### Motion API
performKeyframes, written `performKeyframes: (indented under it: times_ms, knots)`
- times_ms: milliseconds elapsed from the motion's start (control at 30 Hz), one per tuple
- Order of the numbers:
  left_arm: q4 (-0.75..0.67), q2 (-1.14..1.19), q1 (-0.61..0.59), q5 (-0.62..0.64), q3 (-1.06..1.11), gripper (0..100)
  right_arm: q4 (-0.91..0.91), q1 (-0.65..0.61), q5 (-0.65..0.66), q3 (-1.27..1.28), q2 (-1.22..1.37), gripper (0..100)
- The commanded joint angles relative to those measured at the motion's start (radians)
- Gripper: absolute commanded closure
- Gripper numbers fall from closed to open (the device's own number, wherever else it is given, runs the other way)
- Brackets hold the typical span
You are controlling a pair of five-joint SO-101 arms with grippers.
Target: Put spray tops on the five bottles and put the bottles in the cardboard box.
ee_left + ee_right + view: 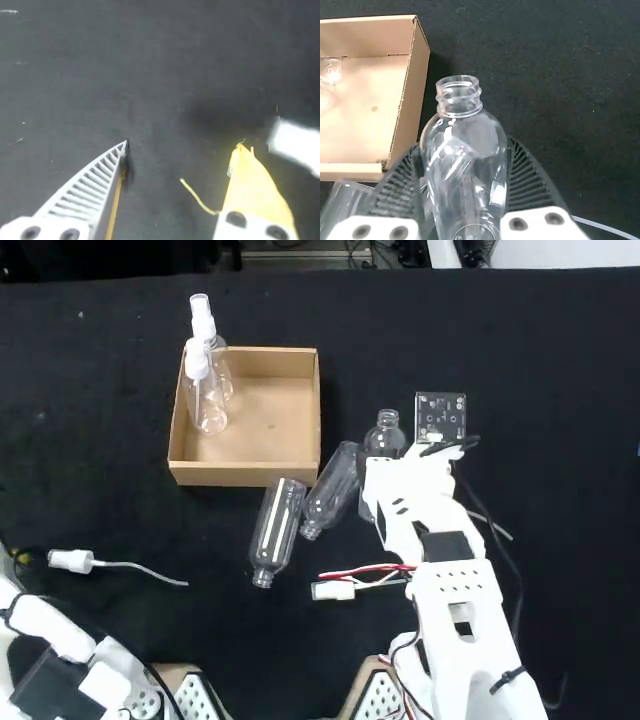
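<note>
R gripper (pixel 464 148) w/ bottle (pixel 465 175), black table (pixel 540 360)

No text, label, number or sign can be read. The cardboard box (pixel 240 473) has plain brown walls, and the clear bottles (pixel 277 530) carry no print. Any marking on the small circuit board (pixel 440 415) at an arm's wrist is too small to read.
</note>
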Motion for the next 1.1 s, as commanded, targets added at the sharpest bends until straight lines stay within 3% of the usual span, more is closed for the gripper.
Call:
performKeyframes:
  times_ms: [0, 67, 200, 300, 600, 1067]
  knots:
    - [-0.012, -0.015, 0.019, 0.236, -0.091, 70, -0.025, -0.017, 0.0, -0.005, -0.047, 98.7]
    - [0.064, -0.017, 0.033, 0.354, -0.11, 70, -0.025, -0.017, 0.0, -0.005, -0.045, 98.7]
    - [0.368, -0.005, 0.081, 0.542, -0.174, 70, -0.025, -0.017, 0.0, -0.004, -0.045, 98.7]
    - [0.476, -0.006, 0.139, 0.649, -0.162, 70, -0.032, -0.017, 0.008, 0.004, -0.045, 98.7]
    - [0.295, -0.005, 0.197, 0.942, 0.018, 70, -0.032, -0.078, 0.084, 0.019, -0.051, 98.7]
    - [0.222, -0.005, 0.269, 1.034, 0.125, 71, -0.032, -0.078, 0.084, 0.019, -0.053, 98.7]
